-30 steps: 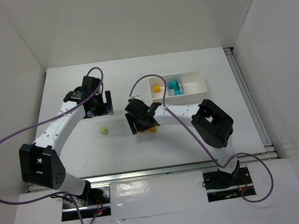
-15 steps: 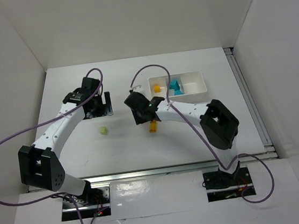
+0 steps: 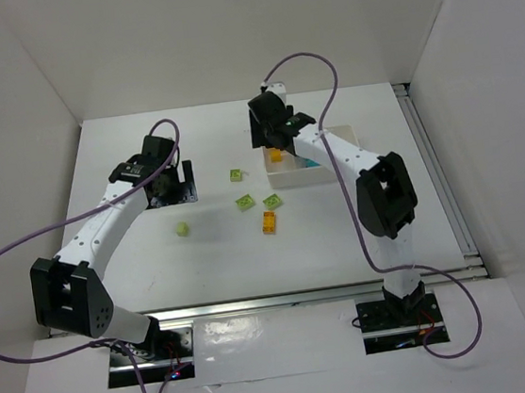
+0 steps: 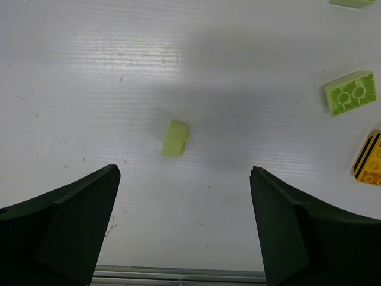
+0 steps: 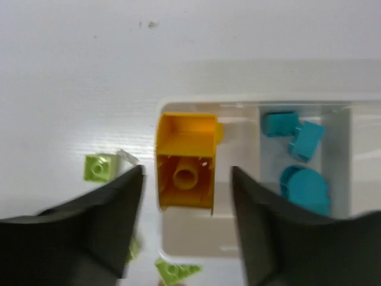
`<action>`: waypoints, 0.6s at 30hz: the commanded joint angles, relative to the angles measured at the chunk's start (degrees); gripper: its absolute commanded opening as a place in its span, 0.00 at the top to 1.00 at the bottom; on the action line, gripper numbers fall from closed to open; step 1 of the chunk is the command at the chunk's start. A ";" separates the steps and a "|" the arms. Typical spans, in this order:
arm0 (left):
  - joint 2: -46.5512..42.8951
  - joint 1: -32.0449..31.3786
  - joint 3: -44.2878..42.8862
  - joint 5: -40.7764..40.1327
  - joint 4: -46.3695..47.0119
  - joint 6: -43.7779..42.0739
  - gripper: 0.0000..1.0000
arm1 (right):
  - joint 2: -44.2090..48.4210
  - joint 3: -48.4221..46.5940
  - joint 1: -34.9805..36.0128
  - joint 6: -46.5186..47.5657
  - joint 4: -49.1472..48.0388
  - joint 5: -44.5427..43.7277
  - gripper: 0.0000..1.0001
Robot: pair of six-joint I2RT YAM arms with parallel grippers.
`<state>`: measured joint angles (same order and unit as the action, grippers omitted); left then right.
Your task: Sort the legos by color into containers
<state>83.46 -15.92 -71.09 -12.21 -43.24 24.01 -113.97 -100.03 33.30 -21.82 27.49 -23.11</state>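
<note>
The white three-compartment tray [image 3: 346, 160] stands at the back right. An orange brick [image 3: 276, 155] lies in its left compartment and cyan bricks [image 3: 307, 151] in the middle one. My right gripper [image 3: 274, 134] hovers over the tray's left end. In the right wrist view it [image 5: 186, 173] is open, its jaws either side of the orange brick [image 5: 186, 161] on the tray [image 5: 196, 235], beside the cyan bricks [image 5: 302, 187]. My left gripper [image 3: 171, 183] is open and empty [image 4: 184, 179], above a small green brick [image 4: 175, 138].
Loose on the table are green bricks [image 3: 236, 175], [image 3: 245, 201], [image 3: 272, 201], a small green one [image 3: 182, 228] and a striped orange brick [image 3: 268, 221]. The left wrist view shows a green brick [image 4: 351, 93] and the orange one [image 4: 369, 159] at right.
My right arm has swung from the table's middle back to the tray's left end, uncovering the green bricks it hid. The left arm has not moved.
</note>
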 commanded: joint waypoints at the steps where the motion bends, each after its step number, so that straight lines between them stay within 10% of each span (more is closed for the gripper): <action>1: -1.72 -0.25 -0.01 -0.80 0.35 -0.19 0.00 | -4.76 -6.83 -0.69 2.49 1.25 -1.84 0.21; 11: -1.11 -0.25 -1.06 -1.33 -0.17 0.34 0.00 | 17.26 18.18 4.05 -4.01 -1.12 -0.20 0.27; 18: 0.83 -0.25 -2.21 -0.80 0.35 0.34 0.00 | 24.41 35.42 12.57 -10.25 -2.17 9.04 0.00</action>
<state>83.68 -15.92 -71.26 -12.86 -43.20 24.18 -89.93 -68.36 43.42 -27.79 27.35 -18.81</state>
